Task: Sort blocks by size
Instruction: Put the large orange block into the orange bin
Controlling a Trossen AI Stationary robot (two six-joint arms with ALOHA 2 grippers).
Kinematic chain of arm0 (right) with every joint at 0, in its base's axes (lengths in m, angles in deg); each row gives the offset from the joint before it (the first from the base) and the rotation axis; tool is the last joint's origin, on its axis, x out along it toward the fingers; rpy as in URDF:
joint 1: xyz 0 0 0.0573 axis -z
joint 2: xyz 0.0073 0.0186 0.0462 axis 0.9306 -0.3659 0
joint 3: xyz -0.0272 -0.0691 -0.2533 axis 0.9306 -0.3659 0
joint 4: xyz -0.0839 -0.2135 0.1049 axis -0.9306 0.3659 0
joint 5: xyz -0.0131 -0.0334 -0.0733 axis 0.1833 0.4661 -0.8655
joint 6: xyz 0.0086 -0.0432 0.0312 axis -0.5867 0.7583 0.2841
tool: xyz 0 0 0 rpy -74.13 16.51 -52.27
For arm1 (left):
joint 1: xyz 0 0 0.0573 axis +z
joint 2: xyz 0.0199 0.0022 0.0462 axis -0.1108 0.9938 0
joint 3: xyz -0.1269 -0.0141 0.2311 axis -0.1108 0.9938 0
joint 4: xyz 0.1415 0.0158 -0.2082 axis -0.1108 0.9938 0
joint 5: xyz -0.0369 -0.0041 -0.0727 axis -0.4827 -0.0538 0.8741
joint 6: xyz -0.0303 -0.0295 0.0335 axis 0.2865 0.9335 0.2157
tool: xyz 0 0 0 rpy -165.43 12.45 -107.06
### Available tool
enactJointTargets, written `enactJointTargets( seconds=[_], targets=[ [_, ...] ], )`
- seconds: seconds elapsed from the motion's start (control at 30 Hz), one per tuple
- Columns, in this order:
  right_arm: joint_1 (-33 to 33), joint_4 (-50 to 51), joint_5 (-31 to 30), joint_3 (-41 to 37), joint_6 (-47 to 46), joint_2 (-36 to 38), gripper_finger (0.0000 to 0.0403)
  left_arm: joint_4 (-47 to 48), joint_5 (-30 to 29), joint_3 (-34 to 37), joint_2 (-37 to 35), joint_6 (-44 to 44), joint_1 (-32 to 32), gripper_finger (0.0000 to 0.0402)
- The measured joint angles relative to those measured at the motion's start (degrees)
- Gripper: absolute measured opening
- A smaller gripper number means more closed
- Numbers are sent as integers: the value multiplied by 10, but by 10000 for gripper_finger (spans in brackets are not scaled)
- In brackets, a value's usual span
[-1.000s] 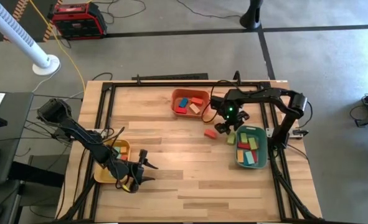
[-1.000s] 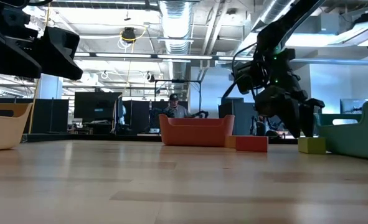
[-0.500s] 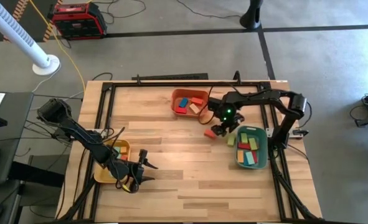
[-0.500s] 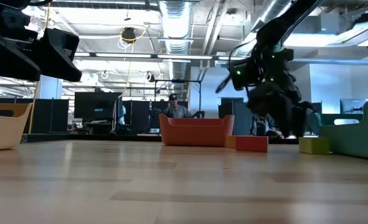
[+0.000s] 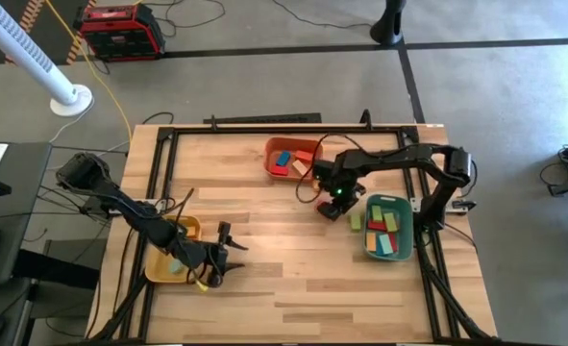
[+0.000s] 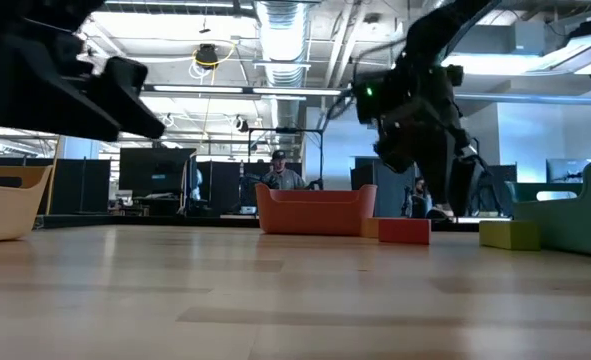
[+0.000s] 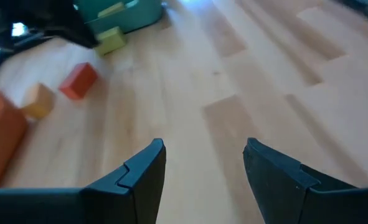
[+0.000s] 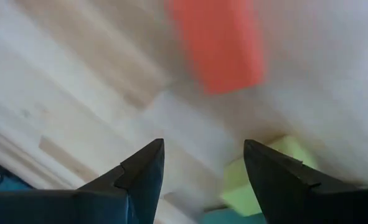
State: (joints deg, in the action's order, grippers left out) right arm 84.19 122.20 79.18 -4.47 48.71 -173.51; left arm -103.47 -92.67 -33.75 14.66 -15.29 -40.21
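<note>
From above, your right hand [image 5: 330, 206] hangs over the desk [image 5: 293, 259] between the orange tray [image 5: 272, 146] and the green tray [image 5: 371, 246], covering the loose red block there, while a green block [image 5: 356, 219] lies just beside the green tray's rim; both trays hold sorted blocks, and your left hand [image 5: 224, 252] sits near the yellow tray [image 5: 159, 273] at the desk's left side. At desk level, the right hand's fingers reach down behind a red block [image 6: 404, 231] with a green block [image 6: 507, 234] to its side, both resting on the wood — the orange tray [image 6: 315, 211] stands farther back, and a person shows in the room beyond. Through the left wrist camera, that hand's fingers [image 7: 140, 171] stand apart with nothing between them, and a red block [image 7: 79, 81], a tan block [image 7: 38, 101] and a green block [image 7: 111, 40] lie far across the desk. Through the right wrist camera, the fingers [image 8: 143, 168] stand apart and empty — the red block [image 8: 218, 43] lies beyond them, a green block [image 8: 258, 171] near one finger.
</note>
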Motion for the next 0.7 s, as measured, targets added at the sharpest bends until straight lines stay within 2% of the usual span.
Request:
enactJointTargets(
  seconds=[0.17, 0.27, 0.47, 0.7],
  targets=[
    [-65, 0, -9, 40, -6, 0, 249, -23, -28, 0, 0, -72, 45, 206],
    [-114, -1, -33, 60, -30, 0, 249, -59, -17, 0, 0, -97, 84, 206],
    [-231, -1, -104, 79, -110, 0, 249, -68, 119, -24, 0, -137, 192, 206],
    [-380, -14, -210, 81, -240, 4, 249, -89, 248, -56, 11, -170, 316, 206]
  ],
)
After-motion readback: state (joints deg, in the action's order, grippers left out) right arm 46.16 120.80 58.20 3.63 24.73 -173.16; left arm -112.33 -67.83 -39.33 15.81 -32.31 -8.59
